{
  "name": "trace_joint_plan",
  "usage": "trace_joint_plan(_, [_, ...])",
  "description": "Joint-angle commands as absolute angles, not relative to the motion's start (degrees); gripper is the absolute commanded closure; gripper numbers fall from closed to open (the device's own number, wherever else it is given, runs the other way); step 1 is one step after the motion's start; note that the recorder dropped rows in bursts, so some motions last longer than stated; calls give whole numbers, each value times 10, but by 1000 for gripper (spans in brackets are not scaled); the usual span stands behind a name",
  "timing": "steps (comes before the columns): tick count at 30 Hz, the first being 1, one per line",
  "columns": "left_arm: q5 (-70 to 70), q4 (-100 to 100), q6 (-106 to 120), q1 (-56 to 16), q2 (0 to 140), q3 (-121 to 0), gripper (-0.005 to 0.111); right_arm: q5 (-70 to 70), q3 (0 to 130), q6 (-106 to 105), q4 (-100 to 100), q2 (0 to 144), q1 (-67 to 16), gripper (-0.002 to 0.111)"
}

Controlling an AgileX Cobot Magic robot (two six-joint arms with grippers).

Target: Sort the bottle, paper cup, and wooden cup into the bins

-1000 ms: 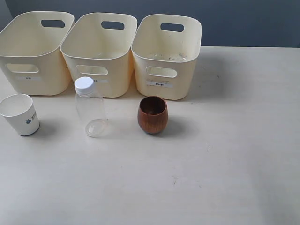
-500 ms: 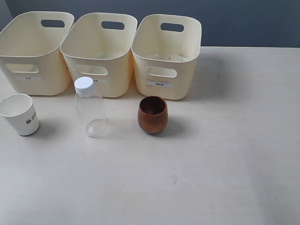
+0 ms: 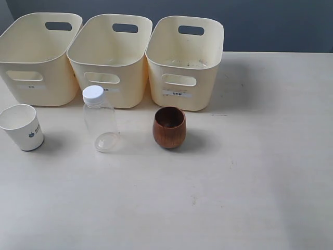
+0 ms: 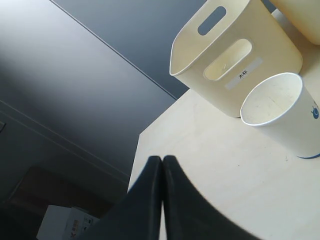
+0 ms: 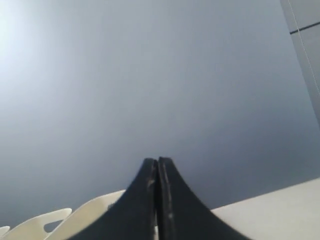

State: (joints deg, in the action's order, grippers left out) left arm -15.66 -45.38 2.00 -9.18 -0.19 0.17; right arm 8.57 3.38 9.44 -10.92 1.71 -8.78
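Note:
Three cream-yellow bins stand in a row at the back: left bin (image 3: 39,60), middle bin (image 3: 109,57), right bin (image 3: 184,60). In front of them stand the white paper cup (image 3: 22,127) with a blue logo, the clear bottle (image 3: 100,121) with a white cap, and the reddish-brown wooden cup (image 3: 169,127). Neither arm shows in the exterior view. My left gripper (image 4: 162,159) is shut and empty, with the paper cup (image 4: 282,112) and a bin (image 4: 235,55) beyond it. My right gripper (image 5: 157,161) is shut and empty, pointing at the dark wall above a bin rim (image 5: 85,212).
The pale table (image 3: 250,172) spreads out to the right and front of the objects. A dark blue-grey wall (image 3: 270,23) runs behind the bins. The table's left edge (image 4: 145,145) lies near my left gripper, with a white box (image 4: 65,225) on the floor below.

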Motion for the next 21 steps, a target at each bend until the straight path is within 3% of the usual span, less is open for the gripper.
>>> trace_joint_plan(1, [-149, -455, 15, -92, 0, 0, 107, 98, 93, 103, -77, 87, -100, 109])
trace_joint_plan(6, [-149, -455, 15, -92, 0, 0, 107, 59, 215, 138, 40, 295, -173, 109])
trace_joint_plan(10, [-149, -455, 15, -92, 0, 0, 107, 211, 268, 136, 199, 526, -344, 109])
trace_joint_plan(18, [-149, -455, 15, -92, 0, 0, 107, 326, 452, 108, 251, 901, -466, 109])
trace_joint_plan(21, [-149, -455, 15, -92, 0, 0, 107, 328, 485, 111, 280, 953, -486, 92])
